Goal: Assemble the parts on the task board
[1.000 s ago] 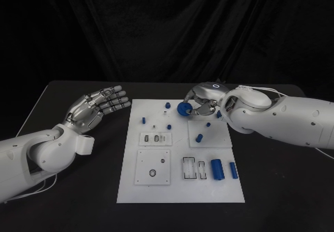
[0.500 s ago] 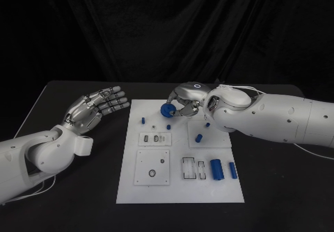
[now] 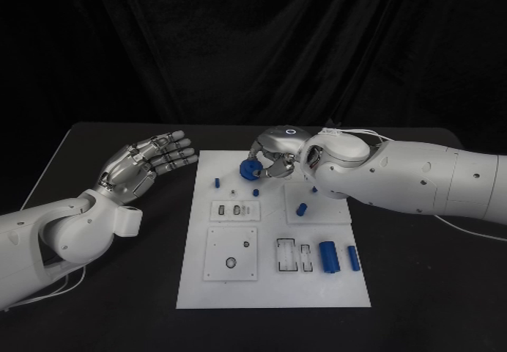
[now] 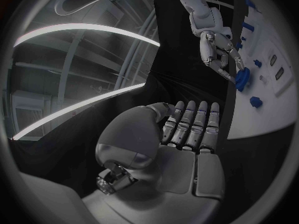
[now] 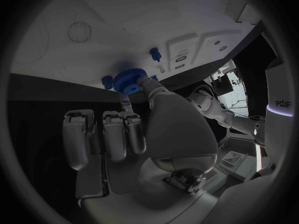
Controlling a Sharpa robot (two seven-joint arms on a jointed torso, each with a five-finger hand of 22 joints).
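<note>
While the white board (image 3: 275, 293) lies flat on the black tabletop (image 3: 116, 293), my left hand (image 3: 148, 163) waits beside it, fingers apart and empty; my right hand (image 3: 277, 154) pinches a blue gear (image 3: 249, 170) over the board's far end, which I judge must next be lowered onto its peg.

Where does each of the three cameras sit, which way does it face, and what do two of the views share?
Head view: from the robot's head, down onto the white rectangular task board; both arms show.
Left wrist view: behind the open left robot hand, facing the board's edge.
Right wrist view: behind the right robot hand, facing the board.
Shared: the round blue toothed gear held by the right robot hand's fingers appears in all three.
</note>
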